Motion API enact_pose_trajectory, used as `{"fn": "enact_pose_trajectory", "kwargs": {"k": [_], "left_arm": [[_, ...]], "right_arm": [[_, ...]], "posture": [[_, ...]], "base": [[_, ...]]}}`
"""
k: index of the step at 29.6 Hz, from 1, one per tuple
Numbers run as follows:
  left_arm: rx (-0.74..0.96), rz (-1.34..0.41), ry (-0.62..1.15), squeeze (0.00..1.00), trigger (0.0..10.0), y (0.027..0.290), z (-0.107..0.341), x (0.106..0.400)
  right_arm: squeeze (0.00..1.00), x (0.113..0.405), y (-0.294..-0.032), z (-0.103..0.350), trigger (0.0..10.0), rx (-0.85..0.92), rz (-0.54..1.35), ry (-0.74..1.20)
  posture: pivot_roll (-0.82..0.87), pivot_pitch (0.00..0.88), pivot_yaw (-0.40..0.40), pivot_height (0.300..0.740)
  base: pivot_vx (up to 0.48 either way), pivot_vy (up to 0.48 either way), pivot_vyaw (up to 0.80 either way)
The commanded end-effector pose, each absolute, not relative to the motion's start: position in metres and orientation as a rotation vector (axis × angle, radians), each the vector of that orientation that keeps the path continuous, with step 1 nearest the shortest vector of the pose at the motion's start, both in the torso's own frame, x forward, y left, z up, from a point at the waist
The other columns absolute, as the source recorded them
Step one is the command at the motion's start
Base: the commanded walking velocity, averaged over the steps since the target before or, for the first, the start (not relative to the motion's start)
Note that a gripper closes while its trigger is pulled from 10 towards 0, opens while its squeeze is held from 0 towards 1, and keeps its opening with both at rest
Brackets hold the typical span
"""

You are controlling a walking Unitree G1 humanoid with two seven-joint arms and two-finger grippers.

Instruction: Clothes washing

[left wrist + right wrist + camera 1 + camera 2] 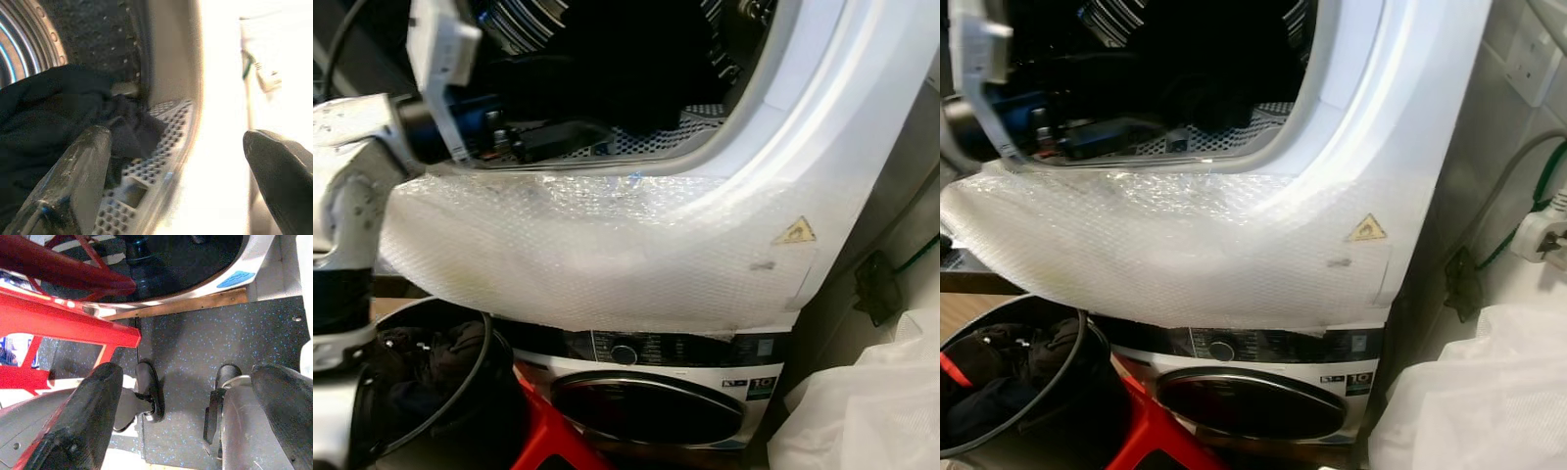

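Step in hand, as judged: loading or shifting dark clothes (54, 117) inside the upper machine's drum (607, 69).

The left arm (352, 196) reaches over the bubble wrap (587, 245) taped across the lower door rim, with the left claw (176, 166) at the drum mouth. Its two black fingers (80, 176) stand wide apart and pinch nothing. One finger sits just beside the dark clothes, by the perforated grille (161, 152) at the door edge; whether it touches the cloth cannot be told.

To do the step well, the claw should go deeper, past the grille, and close on a thick fold of cloth rather than a loose edge. It should stay clear of the rim.

More clothes lie in the basket (999, 372) on the floor at lower left, beside a red stool (1156, 441) and the lower washer (1253, 392).

The right claw (190, 421) hangs low over the speckled floor (205, 342), fingers spread, empty.
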State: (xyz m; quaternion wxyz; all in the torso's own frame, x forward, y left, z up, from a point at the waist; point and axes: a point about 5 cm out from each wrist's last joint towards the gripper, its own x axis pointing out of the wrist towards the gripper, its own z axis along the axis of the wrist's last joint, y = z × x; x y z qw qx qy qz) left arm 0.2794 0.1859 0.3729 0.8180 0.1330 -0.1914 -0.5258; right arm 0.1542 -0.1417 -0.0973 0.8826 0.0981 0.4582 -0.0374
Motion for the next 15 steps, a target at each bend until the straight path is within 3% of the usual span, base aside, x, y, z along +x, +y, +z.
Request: {"fn": "enact_pose_trajectory", "kwargs": {"k": [1,9,15], "left_arm": [[0.276,-1.187,-0.387,0.0,10.0,0.189,0.372,0.261],[0.286,-1.368,-0.164,0.0,10.0,0.196,0.345,0.225],[0.221,-1.358,0.071,0.0,10.0,0.207,0.307,0.204]], "right_arm": [[0.0,0.139,-0.132,-0.104,10.0,0.229,-0.069,1.019],[0.0,0.145,-0.131,-0.102,10.0,0.221,-0.059,1.013],[0.0,0.149,-0.131,-0.101,10.0,0.221,-0.057,1.008]], "posture": [[0.06,0.055,0.176,0.74],[0.09,0.044,0.173,0.74],[0.1,0.041,0.177,0.74]], "base": [[0.0,0.0,0.0],[0.0,0.0,0.0],[0.0,0.0,0.0]]}}
